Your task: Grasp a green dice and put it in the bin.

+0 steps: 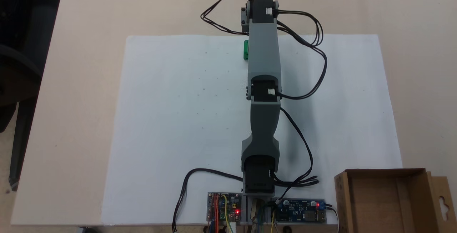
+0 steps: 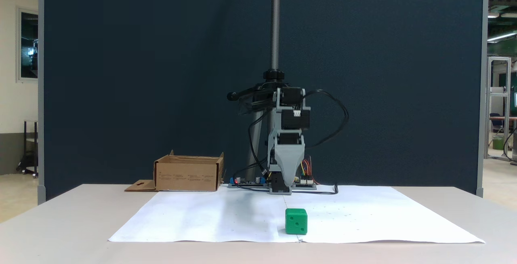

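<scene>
The green dice [image 2: 296,221] sits on the white paper near its front edge in a fixed view. From above, the green dice [image 1: 246,50] peeks out from the left side of the outstretched grey arm [image 1: 264,54], near the paper's far edge. The gripper [image 2: 288,181] hangs pointing down, above the dice and a little left of it, not touching it. Its jaws overlap from this side, so their state is unclear. The bin [image 1: 385,201] is a brown cardboard box at the lower right beside the arm's base, with its cutout flap [image 1: 442,204] folded out. The bin [image 2: 188,173] also stands at the left rear.
A white paper sheet [image 1: 178,118] covers the middle of the beige table [image 1: 71,83]. Circuit boards [image 1: 223,208] with red lights flank the arm's base, and black cables [image 1: 314,65] loop to the arm's right. A metal pole [image 2: 275,21] and a dark partition stand behind.
</scene>
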Available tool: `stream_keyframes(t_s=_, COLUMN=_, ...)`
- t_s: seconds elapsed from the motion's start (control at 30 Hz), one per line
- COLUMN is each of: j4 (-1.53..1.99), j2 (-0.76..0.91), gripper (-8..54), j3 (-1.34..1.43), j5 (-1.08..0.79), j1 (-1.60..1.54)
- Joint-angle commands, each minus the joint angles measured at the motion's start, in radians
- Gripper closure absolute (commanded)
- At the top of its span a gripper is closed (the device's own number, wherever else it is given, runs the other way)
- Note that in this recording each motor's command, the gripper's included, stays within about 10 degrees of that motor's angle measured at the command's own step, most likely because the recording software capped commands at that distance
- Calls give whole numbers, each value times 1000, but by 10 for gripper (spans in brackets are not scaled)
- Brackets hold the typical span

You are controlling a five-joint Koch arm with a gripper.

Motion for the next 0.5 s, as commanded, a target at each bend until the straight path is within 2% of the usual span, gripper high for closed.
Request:
stream_keyframes(t_s=0.0, j4=51, j2=-2, gripper=41, j3=-67, j5=78, j1=-17)
stream_keyframes(t_s=0.47, j4=58, j2=-158, gripper=41, j3=-152, j5=89, j1=-31)
